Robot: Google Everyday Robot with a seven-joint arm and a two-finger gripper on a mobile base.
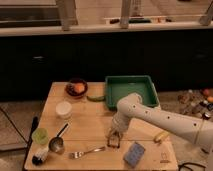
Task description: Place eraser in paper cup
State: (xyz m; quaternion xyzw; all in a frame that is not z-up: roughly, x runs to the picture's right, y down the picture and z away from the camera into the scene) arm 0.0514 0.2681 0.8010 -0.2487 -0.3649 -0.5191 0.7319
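My gripper [114, 139] hangs from the white arm [150, 116] and points down at the wooden table [90, 125], near the front middle. A small dark block, seemingly the eraser [114, 144], sits right at the gripper's tips. I cannot tell whether it is gripped. The white paper cup [63, 109] stands upright on the left part of the table, well to the left of the gripper and farther back.
A blue-grey flat pad [133, 153] lies right of the gripper, a fork [87, 151] left of it. A ladle [57, 143], green cup [40, 135], dark bottle [40, 156], fruit bowl [76, 88], green tray [131, 90] and banana [161, 136] stand around.
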